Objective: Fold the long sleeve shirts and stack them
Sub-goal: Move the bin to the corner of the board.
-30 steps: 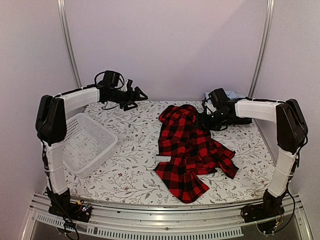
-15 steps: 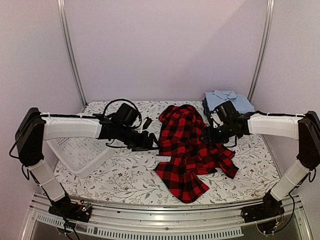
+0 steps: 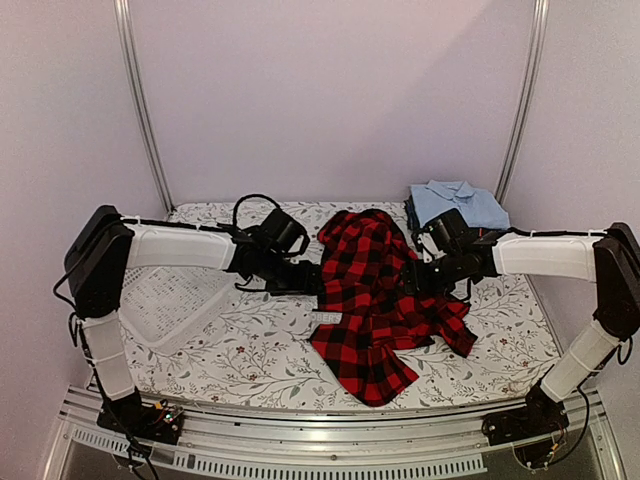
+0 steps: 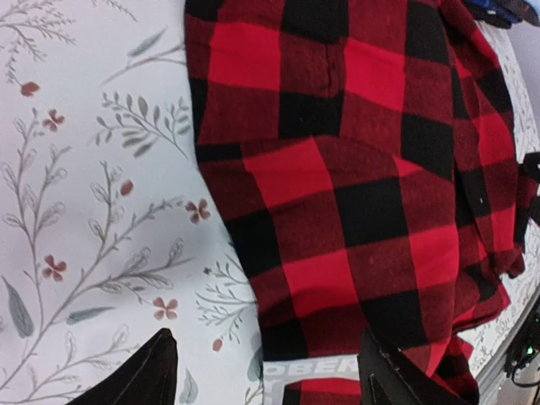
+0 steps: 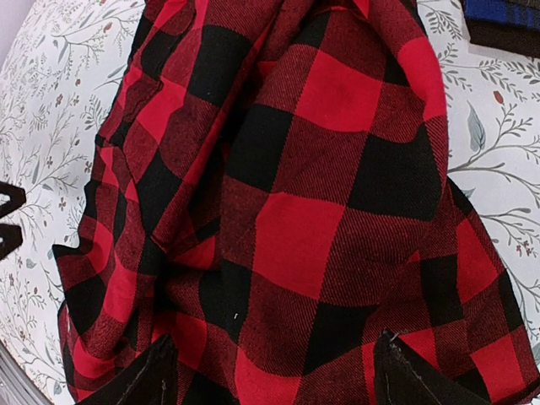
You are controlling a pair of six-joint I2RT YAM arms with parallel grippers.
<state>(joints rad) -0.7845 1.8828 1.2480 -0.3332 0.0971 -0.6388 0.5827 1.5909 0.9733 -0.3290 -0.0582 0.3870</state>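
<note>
One shirt folded at the far right, the check shirt not yet begun.

The red-and-black check shirt point(image 3: 385, 300) lies crumpled and unfolded in the middle of the table point(image 3: 250, 350), sleeves bunched toward the near right. The left gripper point(image 3: 303, 276) hovers at its left edge and the right gripper point(image 3: 414, 272) at its right side, both with jaws wide apart and holding nothing. A light blue shirt point(image 3: 458, 203) sits folded at the far right corner on dark folded cloth point(image 5: 504, 25), so a stack seems started. A white basket point(image 3: 165, 295) stands upright at the left. By my judgement, spreading, folding and stacking the check shirt are all left to do.
</note>
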